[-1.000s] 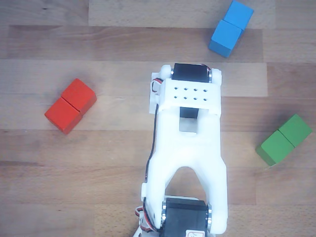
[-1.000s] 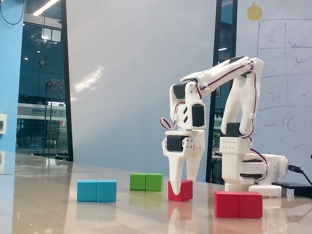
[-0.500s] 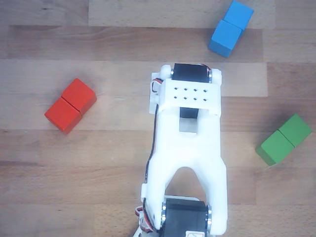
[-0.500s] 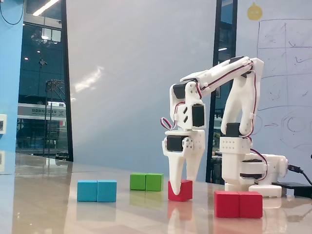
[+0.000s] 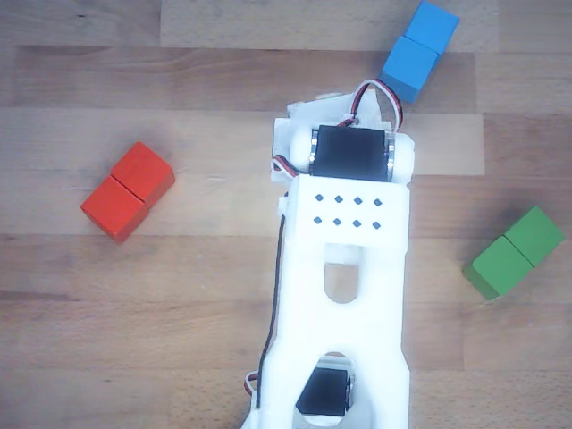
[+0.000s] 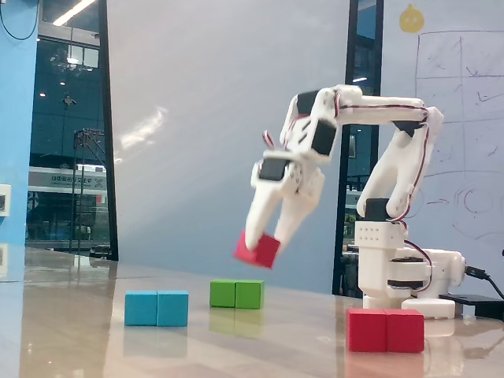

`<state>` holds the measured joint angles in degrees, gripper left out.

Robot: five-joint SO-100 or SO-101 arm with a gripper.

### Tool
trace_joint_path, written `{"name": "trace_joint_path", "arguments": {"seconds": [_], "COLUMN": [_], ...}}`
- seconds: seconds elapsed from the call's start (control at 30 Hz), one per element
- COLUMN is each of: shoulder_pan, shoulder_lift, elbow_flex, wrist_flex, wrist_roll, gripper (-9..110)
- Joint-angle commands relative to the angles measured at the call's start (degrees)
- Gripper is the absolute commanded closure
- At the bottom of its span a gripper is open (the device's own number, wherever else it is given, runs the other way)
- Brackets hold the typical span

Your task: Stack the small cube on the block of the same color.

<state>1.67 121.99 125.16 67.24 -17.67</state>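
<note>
In the fixed view the small cube [image 6: 257, 250], plain red, hangs tilted in the air well above the table. My gripper [image 6: 264, 239] is shut on it, fingers slanting down to the left. The red oblong block of the same color [image 6: 385, 330] lies on the table at the lower right, near the arm's base, with a seam across its middle. From above, that red block [image 5: 128, 191] sits at the left, apart from the arm. The white arm [image 5: 344, 268] fills the middle there and hides both the cube and the fingers.
A blue oblong block [image 6: 157, 308] lies at the left front and a green one [image 6: 237, 294] behind it, below the raised cube. From above, the blue block [image 5: 418, 51] is at the top right and the green block [image 5: 516, 253] at the right. The arm's base [image 6: 398, 272] stands behind the red block.
The gripper has risen from the table with the small cube in it, swinging up and left in the fixed view. From above, the arm has stretched forward.
</note>
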Motion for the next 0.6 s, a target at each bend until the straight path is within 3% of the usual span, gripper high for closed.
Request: {"name": "trace_joint_path", "arguments": {"seconds": [0.0,0.27,0.57], "shoulder_pan": [-3.08,-18.46,-36.65], "shoulder_lift": [6.59,9.67,8.79], "elbow_flex": [-9.67,-20.57,-21.97], "wrist_flex": [-0.18,6.42,11.95], "wrist_roll": [-0.70,-0.26,-0.44], "gripper": [91,91,91]}}
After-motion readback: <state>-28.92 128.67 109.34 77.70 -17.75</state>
